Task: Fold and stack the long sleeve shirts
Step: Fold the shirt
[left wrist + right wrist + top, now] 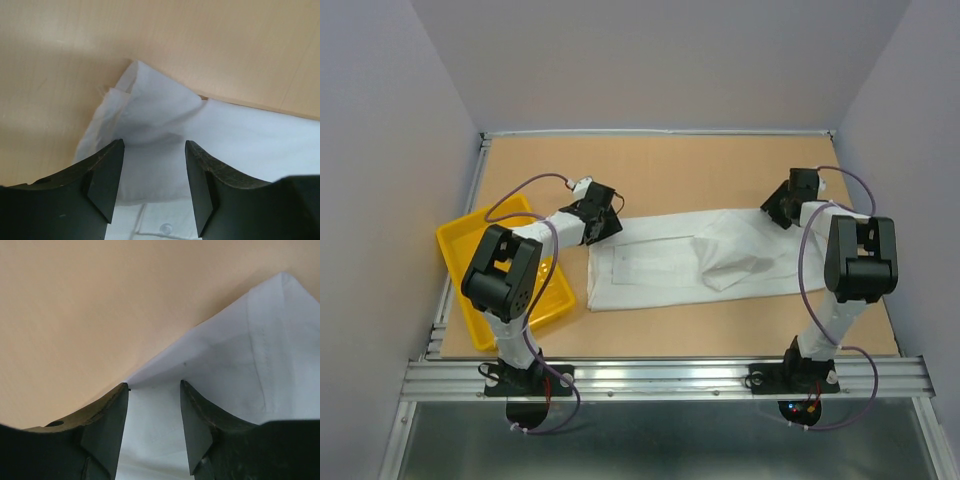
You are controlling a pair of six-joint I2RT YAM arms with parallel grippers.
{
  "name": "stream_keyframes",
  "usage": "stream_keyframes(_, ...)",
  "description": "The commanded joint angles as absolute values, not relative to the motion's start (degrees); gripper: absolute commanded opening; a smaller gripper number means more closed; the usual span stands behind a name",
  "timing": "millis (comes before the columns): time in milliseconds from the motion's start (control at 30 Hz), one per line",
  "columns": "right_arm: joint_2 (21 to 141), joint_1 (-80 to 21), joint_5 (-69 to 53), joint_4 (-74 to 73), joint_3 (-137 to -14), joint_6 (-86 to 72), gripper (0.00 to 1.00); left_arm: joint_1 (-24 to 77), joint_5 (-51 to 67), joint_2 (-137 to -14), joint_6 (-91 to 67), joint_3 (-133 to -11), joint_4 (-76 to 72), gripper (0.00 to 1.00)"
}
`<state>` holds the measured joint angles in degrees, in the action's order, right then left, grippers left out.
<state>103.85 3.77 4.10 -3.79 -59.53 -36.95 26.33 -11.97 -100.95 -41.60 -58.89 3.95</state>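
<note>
1. Lying flat across the bench (670, 170), the white shirt (660, 265) forms a long folded band running left to right, with a rumpled fold right of its middle.
2. Left gripper (154, 146): positioned over the shirt's far left corner, jaws wide apart, cloth under the gap, not clamped.
3. Right gripper (154, 387): positioned at the far right corner, jaws parted, the fabric edge between them, not pinched.
4. Yellow tray (460, 240): at the bench's left side, just beside the shirt's left end, partly under the left arm.

The shirt (670, 262) is plain white, the tray (460, 245) yellow, the table (700, 170) tan, the arms (860, 255) white and black.
</note>
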Motion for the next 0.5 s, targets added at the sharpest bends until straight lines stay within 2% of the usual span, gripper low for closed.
stream_keyframes(0, 106.7, 5.6, 5.1, -4.9, -63.9, -35.2, 0.53, 26.6, -12.1, -99.2, -36.7, -63.0, 5.5, 0.65)
stream_keyframes(133, 100.0, 5.6, 0.8, -6.1, -64.8, -33.0, 0.60, 32.0, -16.1, -92.7, -29.1, -64.9, 4.1, 0.69)
stream_keyframes(167, 96.7, 5.6, 0.4, -7.0, -64.6, -32.5, 0.64, 34.4, -16.7, -91.8, -26.8, -65.1, 3.8, 0.70)
stream_keyframes(267, 91.0, 5.6, -3.9, -10.4, -63.0, -31.9, 0.73, 39.2, -14.0, -88.2, -22.2, -64.5, 0.8, 0.74)
stream_keyframes(367, 87.0, 5.7, -7.0, -14.1, -59.9, -30.3, 0.77, 42.4, -11.7, -86.0, -19.4, -63.6, -1.9, 0.77)
stream_keyframes(467, 82.6, 5.5, -10.4, -17.1, -56.7, -27.9, 0.78, 44.0, -10.7, -83.2, -20.4, -61.5, -2.1, 0.81)
